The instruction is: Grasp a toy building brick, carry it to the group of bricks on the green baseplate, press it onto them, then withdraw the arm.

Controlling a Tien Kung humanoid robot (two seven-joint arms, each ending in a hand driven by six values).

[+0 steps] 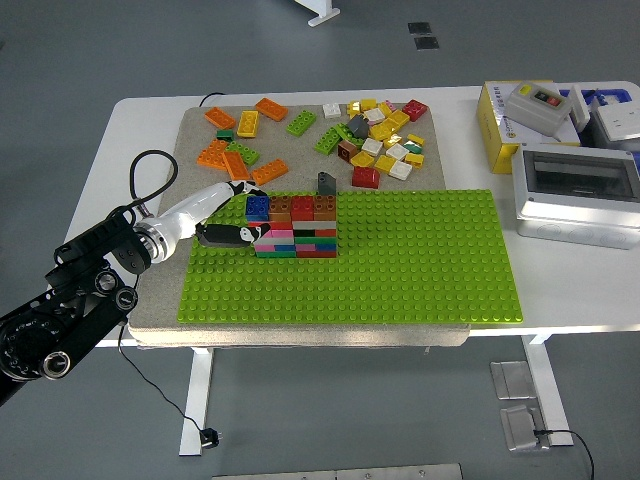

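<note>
Where the bright green studded baseplate (400, 260) meets its far left corner, a small blue toy brick with round studs (257, 208) sits on top of the multicoloured block of stacked bricks (298, 228), at that block's left end. Beside it along the top run brown and red bricks, and below lie layers of white, pink, green and red. The blue brick looks seated level with its neighbours.

From the picture's left, the robot's black left arm reaches in over the white table (120, 130), ending in a white-and-black left hand (222, 225). One white finger (215, 195) stretches toward the blue brick, its tip at the brick's far side. A darker finger lies lower, its tip in front of the stack's near face by its pink layer. The hand is not clasping the brick; the fingers are close to the stack but spread well apart.

Beyond the baseplate, loose bricks lie scattered on the grey mat (195, 130): an orange and green cluster (235, 155) to the left, a yellow, white and red heap (385, 135) to the right. A grey plastic enclosure (575, 190) stands at the table's right end.
</note>
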